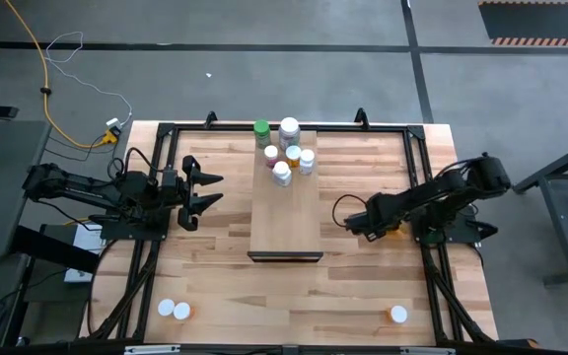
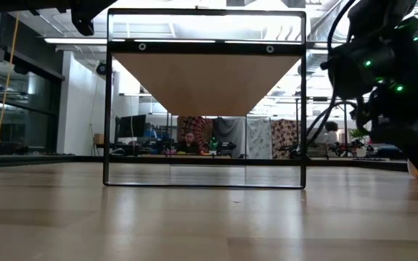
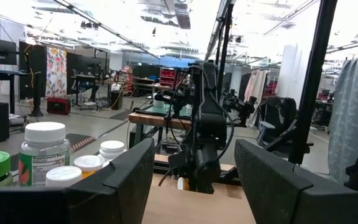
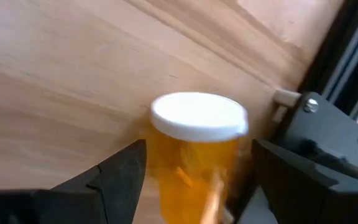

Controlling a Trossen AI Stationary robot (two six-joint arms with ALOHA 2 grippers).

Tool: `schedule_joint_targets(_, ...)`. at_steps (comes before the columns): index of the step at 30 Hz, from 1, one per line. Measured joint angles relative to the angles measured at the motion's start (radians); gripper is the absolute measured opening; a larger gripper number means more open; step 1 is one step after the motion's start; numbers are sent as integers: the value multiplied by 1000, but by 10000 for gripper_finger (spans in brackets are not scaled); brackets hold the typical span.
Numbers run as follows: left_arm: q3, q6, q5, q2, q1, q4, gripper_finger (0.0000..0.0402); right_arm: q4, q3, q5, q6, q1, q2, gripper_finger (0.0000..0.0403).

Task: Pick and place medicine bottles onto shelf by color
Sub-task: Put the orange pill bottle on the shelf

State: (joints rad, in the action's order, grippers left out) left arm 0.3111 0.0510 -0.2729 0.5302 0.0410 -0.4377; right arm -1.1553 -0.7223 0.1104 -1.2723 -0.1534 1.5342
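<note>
In the high view the shelf (image 1: 286, 212) is a long pale board in the middle of the table. Several medicine bottles (image 1: 286, 148) stand on its far end, one of them green-capped (image 1: 261, 129). My right gripper (image 4: 197, 186) is low near the table's right frame. It is open, with an orange white-capped bottle (image 4: 196, 155) lying between its fingers and a slim gap on each side. My left gripper (image 1: 215, 190) waits open, left of the shelf, pointing at it. In the left wrist view it (image 3: 194, 180) looks past the shelf's bottles (image 3: 42, 152).
Two bottles (image 1: 174, 311) lie near the table's near left corner, and one (image 1: 398, 315) near the near right. The black frame rail (image 4: 328, 124) runs close beside my right gripper. In the low view the shelf (image 2: 205, 80) sits raised on black legs (image 2: 107, 109). A person sits in the room behind.
</note>
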Motion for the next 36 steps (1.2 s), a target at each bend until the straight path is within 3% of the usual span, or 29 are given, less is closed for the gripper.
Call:
schedule_joint_targets(17,0,0,0,0,0,0,213,47,-2,-23,39,36,40,277)
schedule_joint_targets(29,0,-1,0,0,0,0,213,24,2,-33,42,35,42,168)
schedule_joint_targets(36,0,-1,0,0,0,0,213,3,-24,-45,78,34,42,170)
